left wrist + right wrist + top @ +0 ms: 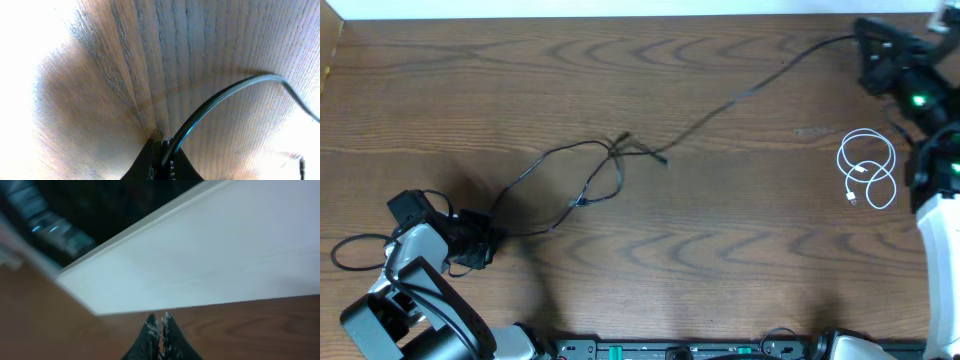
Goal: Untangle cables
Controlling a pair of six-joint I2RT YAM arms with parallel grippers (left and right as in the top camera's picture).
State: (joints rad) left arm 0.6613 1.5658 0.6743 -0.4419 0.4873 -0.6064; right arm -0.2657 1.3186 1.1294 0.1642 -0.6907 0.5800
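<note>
Black cables: thin, light, limp cord with no stiffness. Judged to flop and drag, and to slide easily on smooth wood. Small plug ends could snag in loops. Not fragile, but don't yank at the plugs.

Knot sits mid worktop; all places below are given from it.
- One strand runs from the knot to the far right, fairly straight, up to the right fingers.
- Another runs from the knot to the near left, to the left fingers.

Left fingers are clenched on the black cord, clear in the wrist view, and the cord arcs out of the pinch across the wood. Right fingers are pressed together too. Their own wrist view shows no cord between them, but overhead the strand ends right at them, so judged pinching it.

White cable: loose coil well right of the knot, apart from the black ones; looks free already.

Best hold, as a judgement: on a strand just beside the knot, or at a plug end. Pulling from the far ends would probably tighten it. Loops at the knot look loose and open.

Worktop: brown wood grain, flat, bare all round the knot, plenty of room to spread strands. White board runs along the far edge beyond the knot. Thicker black cord loop, far left of the knot by the left arm, looks like rig wiring; leave it.
</note>
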